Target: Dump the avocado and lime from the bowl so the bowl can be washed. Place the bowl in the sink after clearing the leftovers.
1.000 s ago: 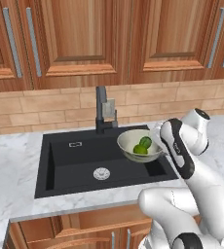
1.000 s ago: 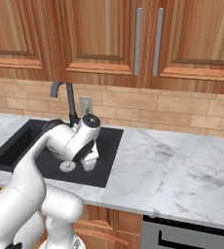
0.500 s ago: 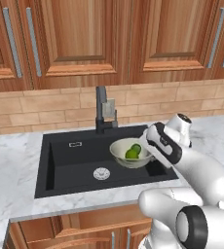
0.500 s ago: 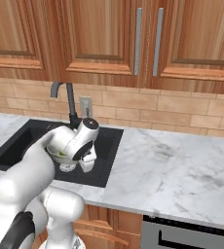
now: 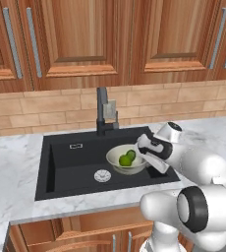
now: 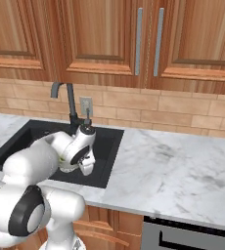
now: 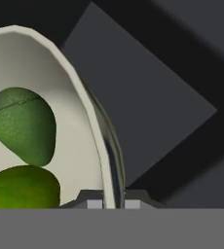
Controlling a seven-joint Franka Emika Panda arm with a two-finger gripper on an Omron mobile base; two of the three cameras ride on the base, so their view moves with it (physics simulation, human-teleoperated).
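Nearest the hand camera, the jaws are clamped on the rim of the bowl (image 7: 92, 126), one tip on the inside wall and one on the outside, so the thin edge runs straight down between them; a rim pinch like this is the sensible way to carry a wide shallow dish that a narrow gripper (image 7: 110, 202) cannot span; just past the rim, inside the bowl, the dark oval avocado (image 7: 24, 124) lies against the brighter lime (image 7: 21, 187), the two touching; both fruits are inside, so the dumping step looks not yet done; beyond the bowl's edge the hand camera looks onto the flat black floor of the sink (image 7: 148, 102)

From the left base camera the gripper (image 5: 147, 153) holds the bowl (image 5: 119, 165) at its right edge, low within the sink (image 5: 70, 162), to the right of the silver drain (image 5: 101, 175); whether the bowl rests on the basin floor or hangs just above it I cannot tell; it sits close to level, which keeps the avocado (image 5: 130, 154) and lime (image 5: 125, 160) from rolling out; my judgement is that tipping it here would drop the leftovers into the basin itself; farther back stands the black faucet (image 5: 104, 117), then the marble bench (image 5: 16, 147) around the basin, the brick backsplash and the wooden cabinets (image 5: 110, 39)
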